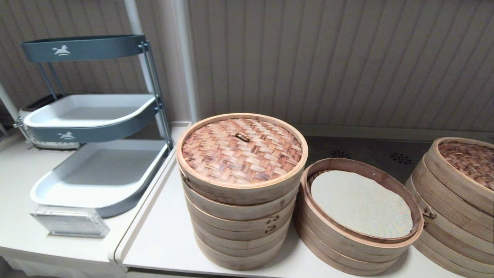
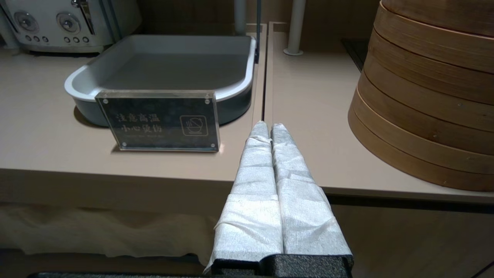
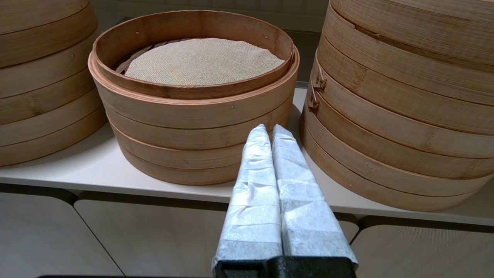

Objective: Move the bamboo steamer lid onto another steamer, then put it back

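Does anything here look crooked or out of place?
Mostly tidy. The open steamer looks a bit askew: its top ring sits tilted and shifted on the rings below, and its mesh liner lies off-centre. The lid sits level on its stack.

A small acrylic sign (image 2: 158,120) stands on the counter in the left-middle of the left wrist view, just in front of a grey tray (image 2: 162,65). It carries two lines of pale Chinese characters that appear to read 注意高温 and 小心烫伤, though the strokes are faint. To their right on the same plate is a square pictogram of what looks like a steaming bowl.

In the head view, upper left, the dark top band of the tiered rack (image 1: 83,48) bears a white rocking-horse logo; the same logo sits on the band of the middle tier below it. No other lettering or numbers can be read.
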{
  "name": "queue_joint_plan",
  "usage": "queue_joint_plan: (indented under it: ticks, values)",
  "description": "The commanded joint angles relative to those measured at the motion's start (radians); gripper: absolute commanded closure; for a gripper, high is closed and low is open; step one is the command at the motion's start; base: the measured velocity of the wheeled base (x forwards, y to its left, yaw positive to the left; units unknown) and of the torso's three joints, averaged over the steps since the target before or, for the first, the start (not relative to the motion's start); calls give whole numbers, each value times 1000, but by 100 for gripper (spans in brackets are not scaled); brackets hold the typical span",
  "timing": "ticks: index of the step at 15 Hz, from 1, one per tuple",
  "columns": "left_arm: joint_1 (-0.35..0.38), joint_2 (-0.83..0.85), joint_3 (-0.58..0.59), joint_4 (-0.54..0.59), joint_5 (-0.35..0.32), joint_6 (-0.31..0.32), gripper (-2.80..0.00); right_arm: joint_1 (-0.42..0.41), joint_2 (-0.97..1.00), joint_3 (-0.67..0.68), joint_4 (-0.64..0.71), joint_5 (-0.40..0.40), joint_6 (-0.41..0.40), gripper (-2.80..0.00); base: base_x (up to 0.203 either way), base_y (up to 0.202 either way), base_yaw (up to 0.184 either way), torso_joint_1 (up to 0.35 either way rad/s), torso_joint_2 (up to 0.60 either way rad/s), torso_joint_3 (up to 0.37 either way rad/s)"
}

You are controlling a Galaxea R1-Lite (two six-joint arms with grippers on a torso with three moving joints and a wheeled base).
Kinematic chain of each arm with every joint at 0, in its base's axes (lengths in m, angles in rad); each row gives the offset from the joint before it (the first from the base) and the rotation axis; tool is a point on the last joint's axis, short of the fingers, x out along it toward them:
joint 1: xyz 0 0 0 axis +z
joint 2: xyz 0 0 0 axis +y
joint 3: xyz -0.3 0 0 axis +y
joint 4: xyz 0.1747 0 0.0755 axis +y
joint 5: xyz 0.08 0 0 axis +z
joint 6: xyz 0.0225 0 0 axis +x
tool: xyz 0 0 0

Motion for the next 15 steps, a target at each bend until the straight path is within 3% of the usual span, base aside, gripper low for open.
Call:
queue_joint_plan:
  ticks: [1,3,15]
  values:
    - [0,0,28,-1,0,0,0,0,3,0,1,0,-1,0,0,0,0,0,0,0]
    - [0,0,28,-1,0,0,0,0,1,23,-51,4,16,0,0,0,0,0,0,0]
    - [0,0,28,-1,0,0,0,0,1,23,-52,4,16,0,0,0,0,0,0,0]
